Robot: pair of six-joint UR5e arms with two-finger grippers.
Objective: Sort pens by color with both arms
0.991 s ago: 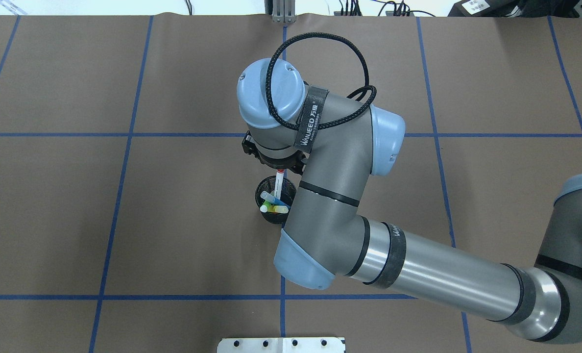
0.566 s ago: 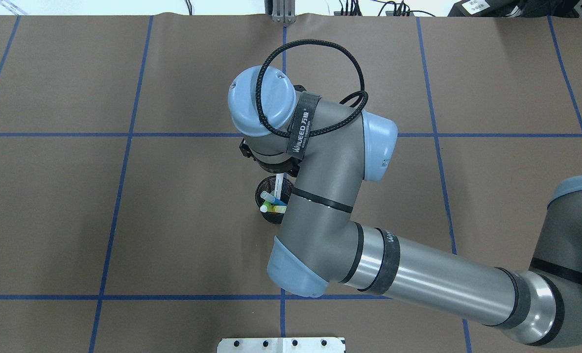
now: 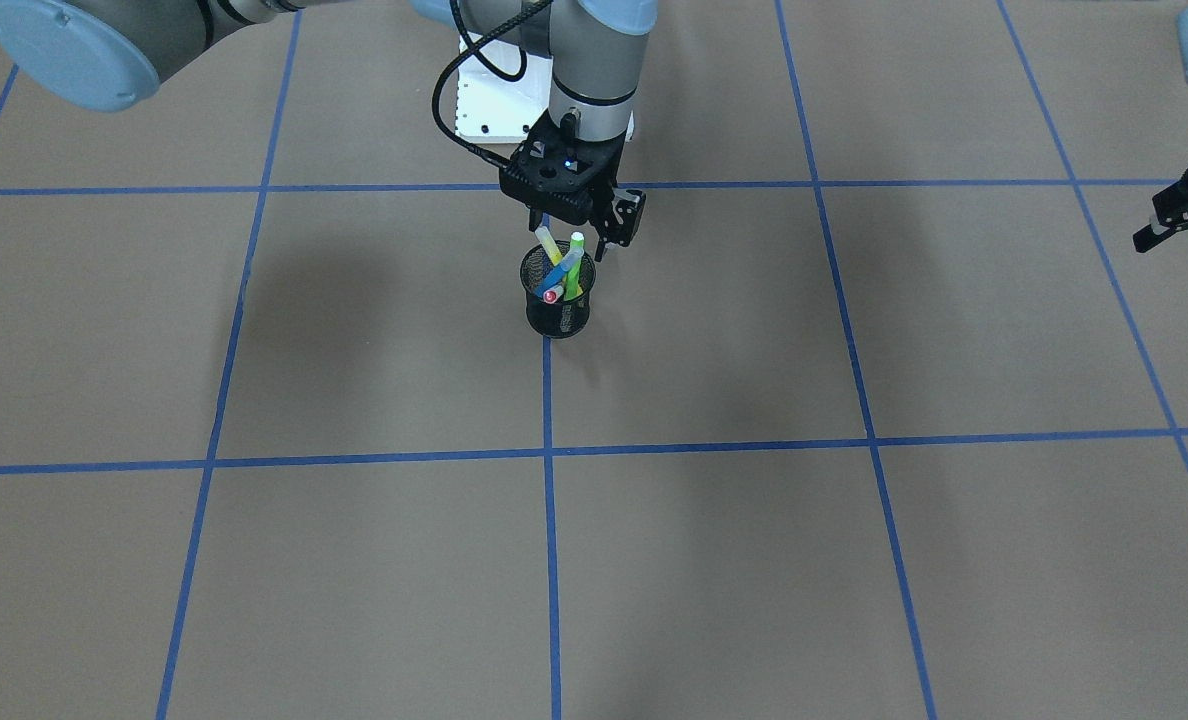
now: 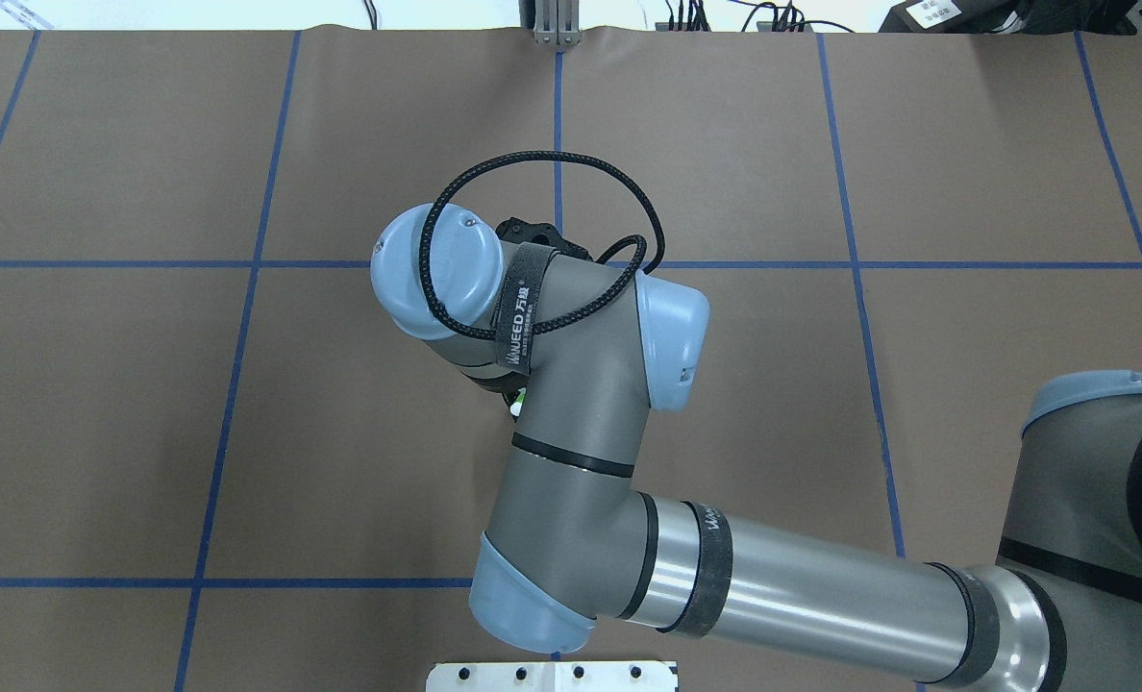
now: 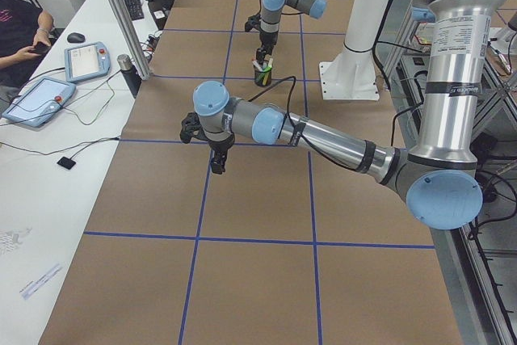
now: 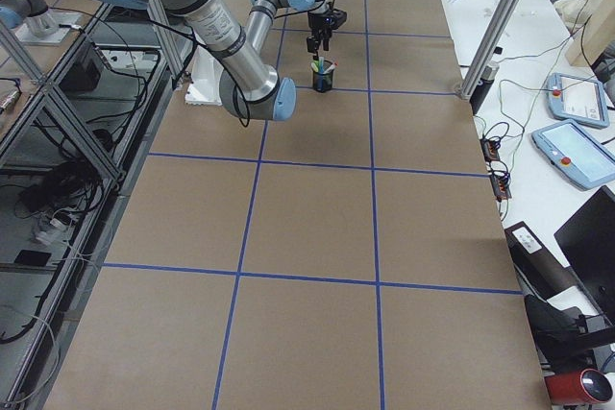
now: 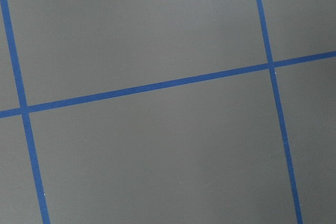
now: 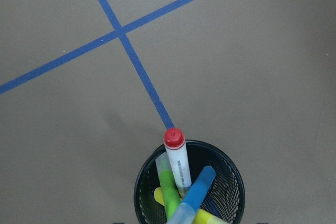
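Four pens stand in a black mesh cup (image 3: 558, 308): a yellow one (image 3: 547, 242), a green one (image 3: 576, 260), a blue one (image 3: 561, 272) and a white one with a red cap (image 3: 551, 295). My right gripper (image 3: 569, 232) hangs open just above their tips and touches none. In the right wrist view the red-capped pen (image 8: 176, 156), blue pen (image 8: 197, 192) and green pen (image 8: 169, 195) lean in the cup (image 8: 233, 182). The overhead view hides the cup under the right arm. My left gripper (image 3: 1186, 230) hovers far off, open and empty, over bare table.
Brown table cover (image 3: 854, 560) with a grid of blue tape lines (image 3: 548, 455). The white pedestal base (image 3: 474, 100) stands behind the cup. At the table's far side, a person's hand and teach pendants (image 5: 85, 61) lie on a white bench.
The right arm's wrist has swung toward the robot and leftward in the overhead view. It now covers the cup that showed before.
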